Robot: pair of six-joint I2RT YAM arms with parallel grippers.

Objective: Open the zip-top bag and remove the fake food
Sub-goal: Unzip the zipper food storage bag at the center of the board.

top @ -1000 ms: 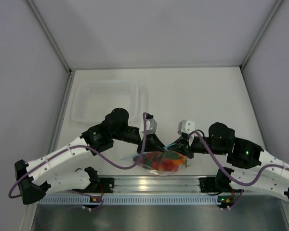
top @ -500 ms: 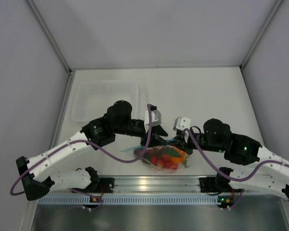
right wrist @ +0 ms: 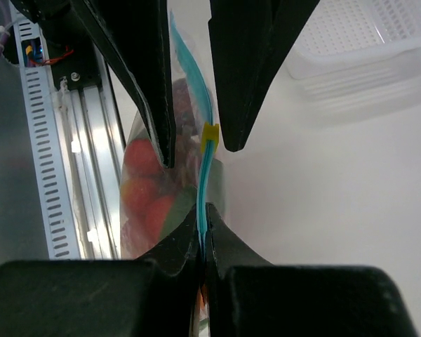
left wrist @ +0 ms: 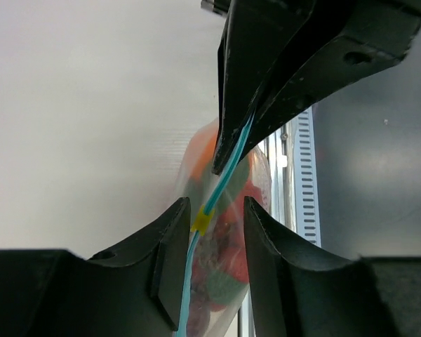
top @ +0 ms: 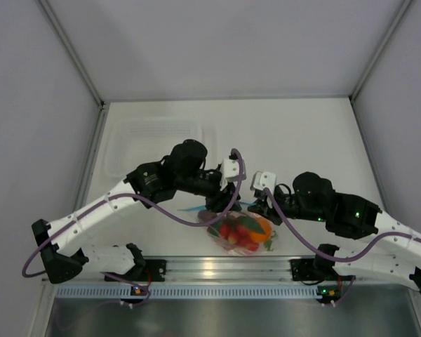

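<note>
Right end effector (right wrist: 203, 237) has its fingers pressed together, clamped on the zip strip. Left end effector (left wrist: 214, 210) has its fingers apart and straddles the same strip further along, gripping nothing.

White flat surface (top: 302, 133) carries everything. The rigid clear rectangular plastic tray (top: 151, 144) sits far-left, well apart from the action.

Small clear soft plastic zip-top bag (top: 240, 234) is at the near edge of the surface, between the two end effectors and just beside the metal rail. Its zipped edge stands up. Cannot tell if the bottom rests or hangs.

Small plastic fake food (right wrist: 144, 168), red, orange and green pieces, is bunched inside the bag's lower part.

Teal-blue zip strip (right wrist: 203, 182) runs edge-on through both sets of fingers and looks shut.

Small yellow slider tab (right wrist: 210, 133) sits on the strip between the left fingers.

Handling, judged: the film is thin, limp and slick, and light with the load sagging low, so a pinch on the bare film would likely slip or crumple. The stiffer strip is the better hold. The left should probably close on the tab or on the strip just beside it. The toys look hard and light, likely to roll once out.
</note>
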